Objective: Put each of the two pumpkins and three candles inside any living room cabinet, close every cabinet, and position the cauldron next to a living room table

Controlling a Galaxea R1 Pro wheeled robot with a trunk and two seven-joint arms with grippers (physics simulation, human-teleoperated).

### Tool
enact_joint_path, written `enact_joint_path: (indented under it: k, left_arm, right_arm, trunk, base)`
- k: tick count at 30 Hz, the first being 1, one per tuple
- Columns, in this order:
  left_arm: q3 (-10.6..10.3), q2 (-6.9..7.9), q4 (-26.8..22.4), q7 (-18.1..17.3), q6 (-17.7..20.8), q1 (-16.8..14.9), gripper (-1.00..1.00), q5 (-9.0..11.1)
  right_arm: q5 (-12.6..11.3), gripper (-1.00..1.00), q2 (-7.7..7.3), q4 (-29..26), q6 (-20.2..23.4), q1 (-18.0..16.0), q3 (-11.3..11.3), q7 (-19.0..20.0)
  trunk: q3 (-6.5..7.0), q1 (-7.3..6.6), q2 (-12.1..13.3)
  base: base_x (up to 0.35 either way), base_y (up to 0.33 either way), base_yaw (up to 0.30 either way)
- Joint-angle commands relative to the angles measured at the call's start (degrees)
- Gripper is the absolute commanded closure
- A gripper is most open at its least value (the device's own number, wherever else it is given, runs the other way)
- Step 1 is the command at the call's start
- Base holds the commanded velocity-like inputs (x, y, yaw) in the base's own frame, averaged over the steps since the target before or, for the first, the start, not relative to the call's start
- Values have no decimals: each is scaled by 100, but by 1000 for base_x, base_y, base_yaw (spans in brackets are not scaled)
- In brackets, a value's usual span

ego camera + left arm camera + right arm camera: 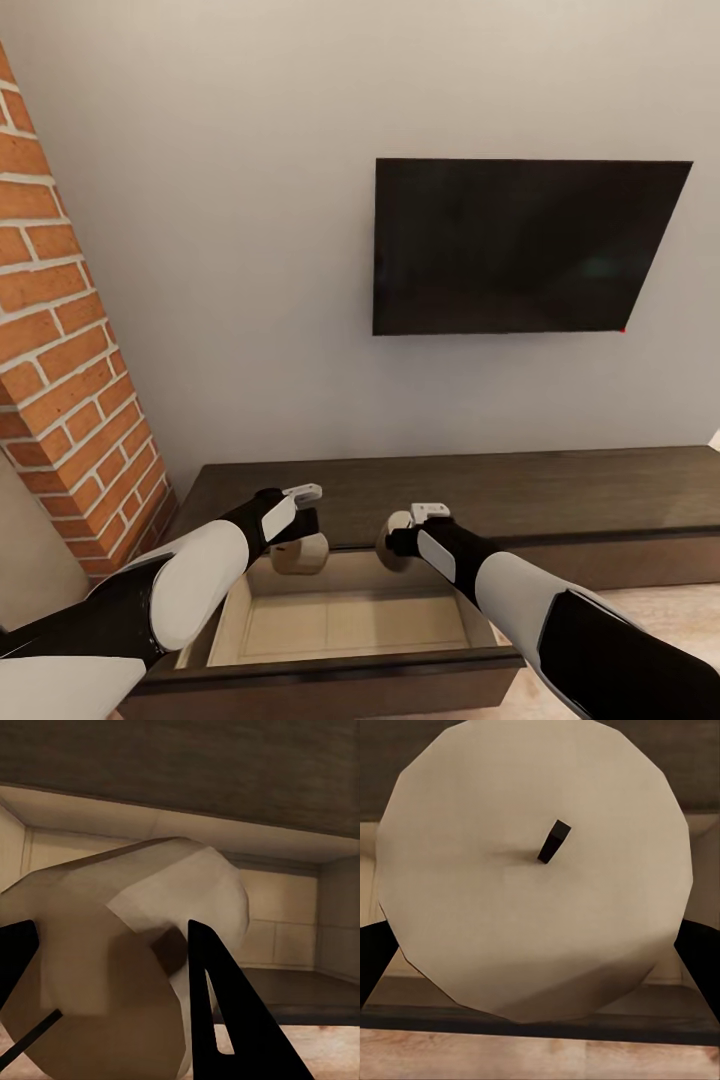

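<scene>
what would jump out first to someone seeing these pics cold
Probably the open drawer of the cabinet, pale inside, directly below both arms. Each gripper holds a beige candle over it: the left gripper one candle, the right gripper another. Above hangs a dark TV, with a brick column at left.

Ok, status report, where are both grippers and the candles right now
Left gripper shut on a candle. Right gripper shut on another candle. Both over the open cabinet drawer. Nothing in the way.
</scene>
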Motion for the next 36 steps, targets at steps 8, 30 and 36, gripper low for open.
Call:
enact_joint_path:
  k: [8,30,36]
  left_arm:
    - [42,-3,-8,30,41,0,100,-17]
    - [45,-18,-7,31,77,71,100,-17]
    - [49,-20,-7,20,78,208,100,-17]
  right_arm:
    - [-61,100,-15,-14,75,-4,35,-46]
    - [-628,100,-20,-30,1066,-2,-2,-40]
    - [-627,100,-20,-30,1050,-2,5,-34]
  trunk:
    - [-6,0,-4]
    - [-6,0,-4]
    - [-6,0,-4]
  base:
    - [0,0,0]
    - [0,0,0]
    - [0,0,0]
